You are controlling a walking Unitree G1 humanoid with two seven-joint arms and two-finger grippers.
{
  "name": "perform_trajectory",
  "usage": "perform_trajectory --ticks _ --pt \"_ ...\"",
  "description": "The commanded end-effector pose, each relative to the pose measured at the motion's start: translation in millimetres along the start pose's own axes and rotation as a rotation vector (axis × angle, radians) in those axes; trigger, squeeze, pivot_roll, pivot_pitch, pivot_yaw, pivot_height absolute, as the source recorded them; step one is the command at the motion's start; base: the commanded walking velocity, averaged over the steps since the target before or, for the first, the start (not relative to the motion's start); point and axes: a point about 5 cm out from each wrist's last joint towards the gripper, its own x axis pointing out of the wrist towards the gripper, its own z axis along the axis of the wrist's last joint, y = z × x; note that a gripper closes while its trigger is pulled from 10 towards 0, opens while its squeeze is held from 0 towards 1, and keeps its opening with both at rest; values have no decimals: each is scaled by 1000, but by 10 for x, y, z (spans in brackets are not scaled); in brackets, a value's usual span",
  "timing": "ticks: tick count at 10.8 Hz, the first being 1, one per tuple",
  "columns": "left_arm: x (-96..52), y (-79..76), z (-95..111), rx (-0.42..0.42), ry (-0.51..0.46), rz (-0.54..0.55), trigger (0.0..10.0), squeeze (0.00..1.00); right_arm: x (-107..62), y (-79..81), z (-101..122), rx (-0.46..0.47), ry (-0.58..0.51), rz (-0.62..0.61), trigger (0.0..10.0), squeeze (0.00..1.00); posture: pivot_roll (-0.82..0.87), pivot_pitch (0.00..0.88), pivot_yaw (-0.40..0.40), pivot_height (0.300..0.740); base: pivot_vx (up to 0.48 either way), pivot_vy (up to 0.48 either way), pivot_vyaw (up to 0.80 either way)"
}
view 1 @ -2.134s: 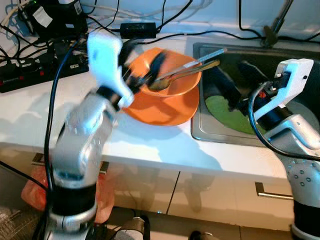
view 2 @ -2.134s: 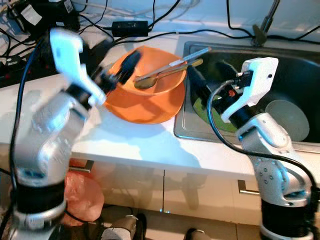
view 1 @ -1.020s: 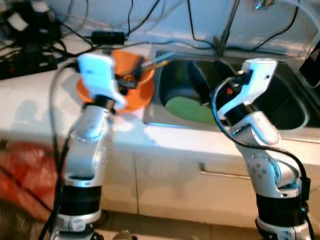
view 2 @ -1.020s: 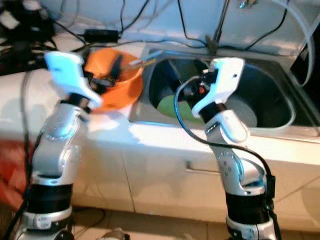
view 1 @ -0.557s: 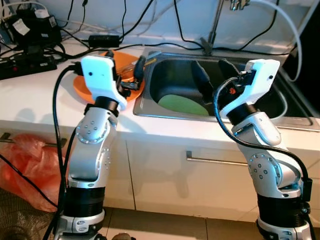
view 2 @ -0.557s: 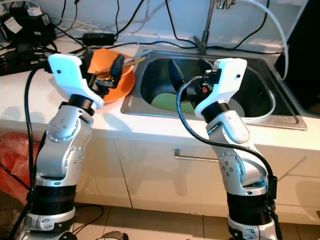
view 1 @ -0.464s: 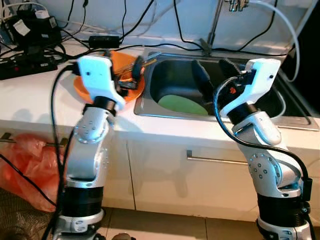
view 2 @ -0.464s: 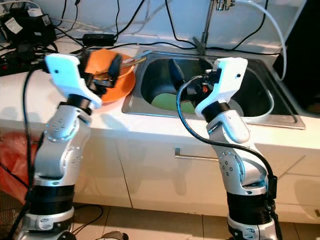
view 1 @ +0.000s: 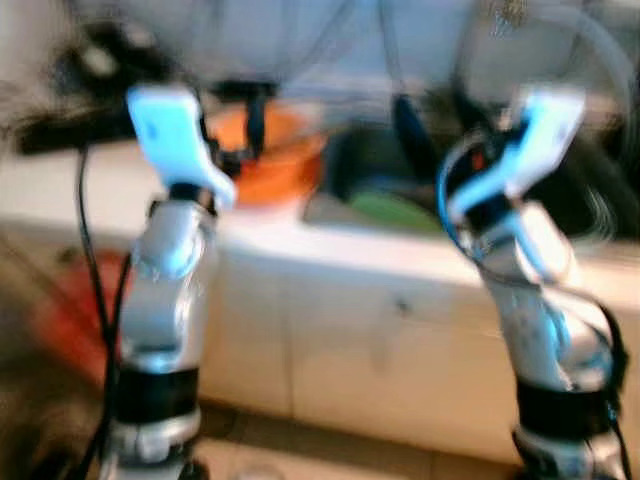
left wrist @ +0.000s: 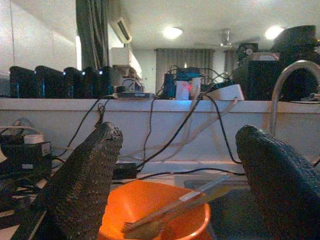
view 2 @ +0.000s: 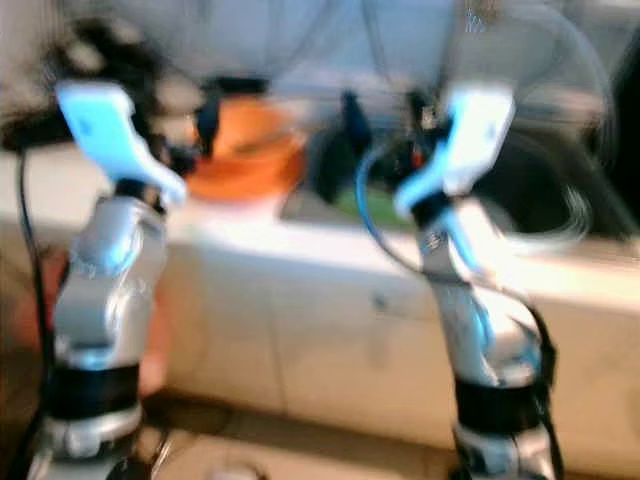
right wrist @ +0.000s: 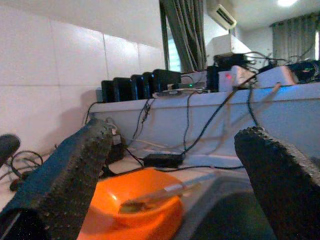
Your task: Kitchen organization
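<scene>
The robot has two shiny silver arms with round joints and a black band low on each. At the top of each arm sits a white boxy part. Black cables loop along both arms. The left gripper [left wrist: 175,200] and right gripper [right wrist: 170,210] each have two long black fingers [left wrist: 82,180] with a bumpy, rough skin.

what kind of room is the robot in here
Most likely a home kitchen: a white counter with a sink and curved tap, and an orange bowl holding utensils. Cables and electronics crowd the back ledge.
</scene>
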Motion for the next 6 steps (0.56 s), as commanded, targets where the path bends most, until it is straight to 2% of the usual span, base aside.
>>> perform_trajectory --ticks 1,4,6 --pt "10 32 -17 1 21 16 10000 0 15 32 33 -7 -17 7 10000 0 95 87 -9 740 401 0 0" --pt "2 12 -31 2 37 -3 10000 0 25 58 31 -6 -26 11 10000 0 102 89 -3 740 411 0 0" --pt "6 -24 -60 2 57 -20 10000 0 33 60 24 -5 -25 3 10000 0 104 88 -2 740 0 0 0"
